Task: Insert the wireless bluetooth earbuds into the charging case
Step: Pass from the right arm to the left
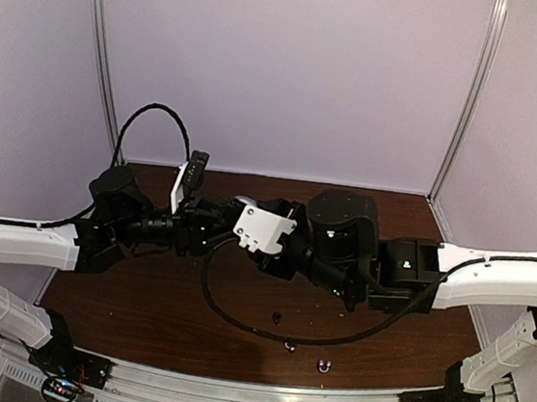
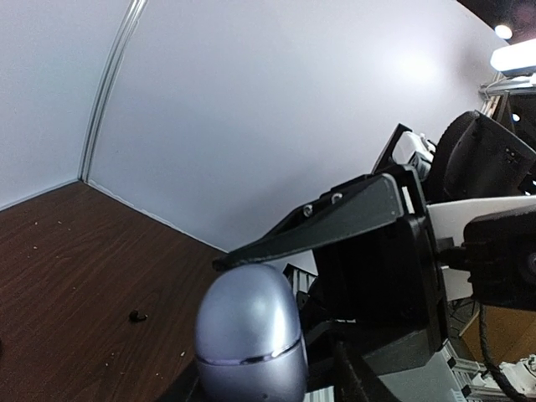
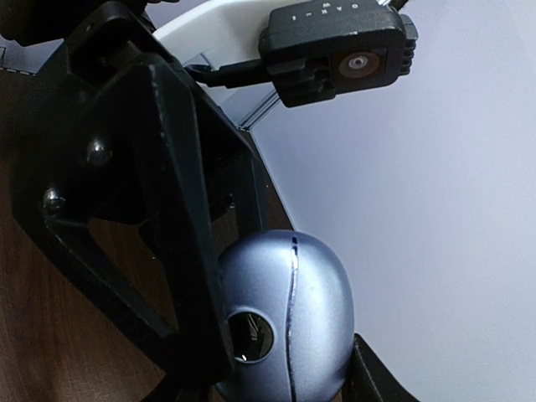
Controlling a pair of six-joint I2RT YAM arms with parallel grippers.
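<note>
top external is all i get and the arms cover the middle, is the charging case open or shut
Observer: Shut. In the right wrist view the charging case is a lavender egg shape, and its seam is one thin closed line.
Operator: ok is anything touching it
Observer: A black finger overlaps its left edge and seems to lie against the shell, right beside a round recess. That finger belongs to the left arm.
</note>
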